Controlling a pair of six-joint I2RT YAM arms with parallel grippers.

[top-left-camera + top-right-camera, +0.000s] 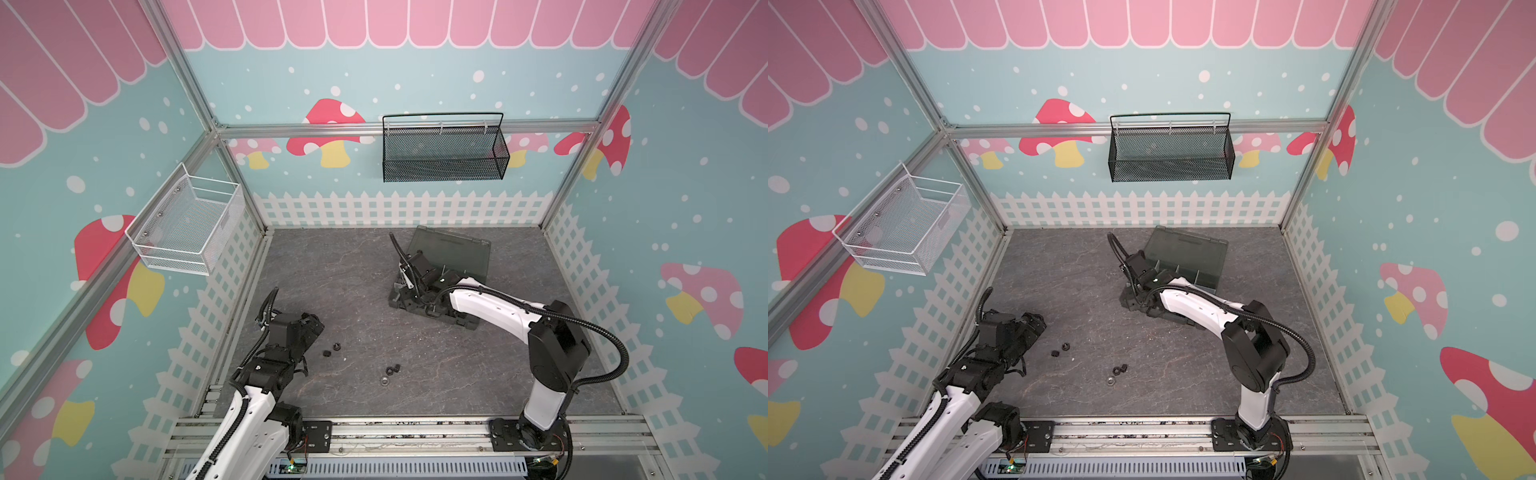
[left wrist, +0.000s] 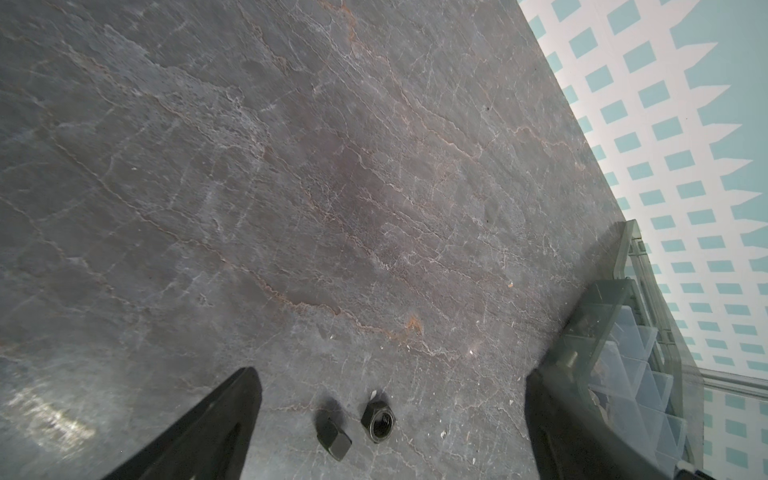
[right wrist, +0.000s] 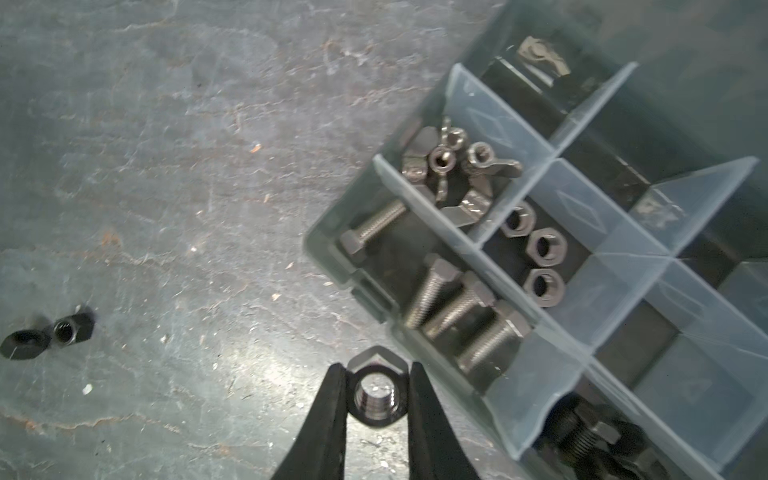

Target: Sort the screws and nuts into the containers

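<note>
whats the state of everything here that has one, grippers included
left gripper: open, empty
right gripper: shut on held silver nut
organiser lid: open
silver screws: sorted, in one compartment
black nuts: four, loose on table
loose silver nut: on table, unsorted

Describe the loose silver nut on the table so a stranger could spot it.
On the tabletop, between the organiser box and the base rail, lie loose nuts. The silver nut sits beside the middle black pair, on its rail side. Only it is shiny, not black.
</note>
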